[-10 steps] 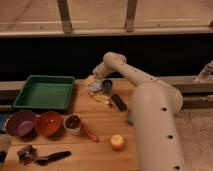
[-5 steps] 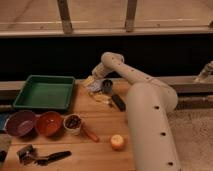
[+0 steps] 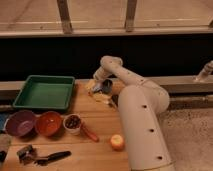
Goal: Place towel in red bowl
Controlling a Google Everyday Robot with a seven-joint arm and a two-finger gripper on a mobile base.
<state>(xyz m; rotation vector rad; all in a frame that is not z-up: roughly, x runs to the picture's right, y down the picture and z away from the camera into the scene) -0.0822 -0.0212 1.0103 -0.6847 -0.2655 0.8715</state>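
The red bowl [image 3: 48, 123] sits near the table's front left, between a purple bowl [image 3: 20, 122] and a small white bowl [image 3: 73, 122] with dark contents. At the back of the table lies a small pale cloth, the towel [image 3: 92, 87], right beside a dark metal cup [image 3: 107, 86]. My gripper [image 3: 98, 83] hangs at the end of the white arm directly over the towel and the cup. It looks open, and I see nothing lifted in it. The arm hides part of the towel.
A green tray [image 3: 44, 93] stands at the back left. A yellowish item [image 3: 101, 96] and a dark object [image 3: 114, 101] lie just in front of the cup. An orange fruit [image 3: 117, 142], a red-handled utensil [image 3: 90, 133] and a black tool [image 3: 50, 157] lie near the front edge.
The arm's thick lower segment has swung a little to the left. The gripper has stayed over the towel and cup, and nothing on the table has moved.
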